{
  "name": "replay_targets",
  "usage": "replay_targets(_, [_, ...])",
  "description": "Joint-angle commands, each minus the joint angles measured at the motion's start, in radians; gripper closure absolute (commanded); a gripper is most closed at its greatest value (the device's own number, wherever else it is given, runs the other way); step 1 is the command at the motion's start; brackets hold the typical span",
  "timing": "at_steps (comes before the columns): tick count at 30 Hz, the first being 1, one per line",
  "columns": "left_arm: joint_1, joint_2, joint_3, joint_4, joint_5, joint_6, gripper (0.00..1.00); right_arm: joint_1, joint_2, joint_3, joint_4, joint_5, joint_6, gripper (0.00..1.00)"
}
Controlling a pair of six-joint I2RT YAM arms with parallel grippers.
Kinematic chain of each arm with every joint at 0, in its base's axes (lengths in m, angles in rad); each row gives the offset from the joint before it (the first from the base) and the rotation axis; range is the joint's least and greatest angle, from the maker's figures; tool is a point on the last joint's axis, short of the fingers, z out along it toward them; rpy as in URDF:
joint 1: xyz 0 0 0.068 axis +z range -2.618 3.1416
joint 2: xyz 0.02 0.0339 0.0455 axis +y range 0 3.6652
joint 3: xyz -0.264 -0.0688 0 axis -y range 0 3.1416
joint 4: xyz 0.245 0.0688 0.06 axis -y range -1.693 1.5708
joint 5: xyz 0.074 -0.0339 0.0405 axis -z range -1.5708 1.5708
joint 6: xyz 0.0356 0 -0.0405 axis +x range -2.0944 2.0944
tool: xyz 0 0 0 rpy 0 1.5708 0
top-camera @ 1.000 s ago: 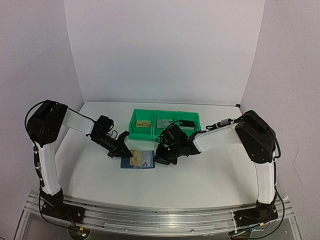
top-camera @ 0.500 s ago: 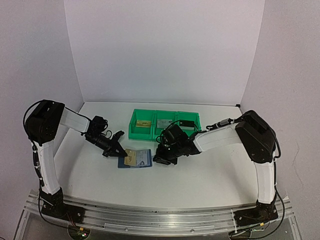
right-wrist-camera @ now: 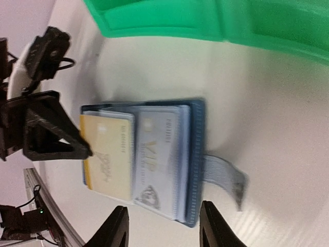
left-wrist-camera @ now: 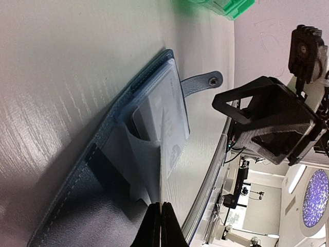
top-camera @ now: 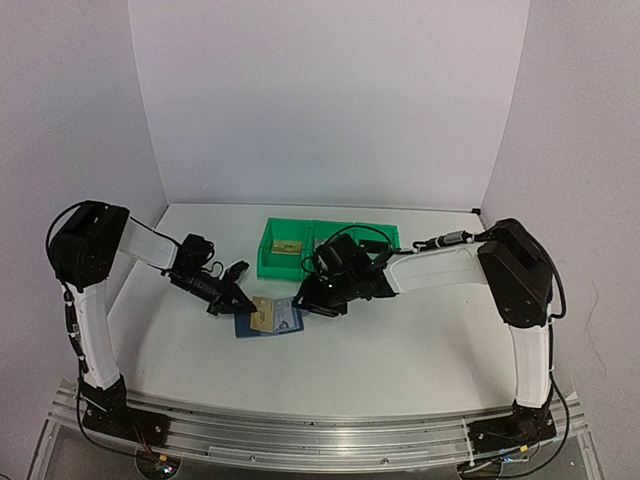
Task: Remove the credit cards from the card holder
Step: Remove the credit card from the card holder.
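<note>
The blue card holder (top-camera: 288, 321) lies open on the table in front of the bins. A gold credit card (right-wrist-camera: 108, 154) sits in its left half, sticking out a little. A silver-grey credit card (right-wrist-camera: 159, 159) fills the right half. The closing tab (right-wrist-camera: 223, 177) points away to the right. My left gripper (top-camera: 238, 303) is shut, and its tips (left-wrist-camera: 159, 218) pinch the gold card's outer edge. My right gripper (right-wrist-camera: 164, 229) hovers open over the holder's right side, with nothing between its fingers.
A row of green plastic bins (top-camera: 285, 245) stands just behind the holder, partly hidden by my right arm. One bin holds a gold card-like item. The table's near metal rail (top-camera: 300, 430) runs along the front.
The right gripper has opened and shifted left toward the holder. The left gripper pulled left and the holder slid a little that way with it.
</note>
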Motion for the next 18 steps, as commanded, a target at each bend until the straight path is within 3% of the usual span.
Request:
replay_targets(1, [-0.002, -0.055, -0.013, 0.086, 0.051, -0.028, 1.0, 0.015, 0.003, 0.017, 0.157, -0.112, 0.025, 0.56])
replay_targets(9, [-0.012, -0.052, -0.039, 0.14, 0.073, -0.048, 1.0, 0.013, 0.125, 0.046, 0.264, -0.215, 0.115, 0.55])
replay_targets(13, [-0.012, -0.054, -0.045, 0.16, 0.092, -0.053, 1.0, 0.01, 0.149, 0.038, 0.27, -0.219, 0.137, 0.48])
replay_targets(18, [-0.009, -0.014, 0.021, -0.004, 0.051, 0.043, 1.0, 0.009, 0.165, 0.038, 0.271, -0.203, 0.144, 0.49])
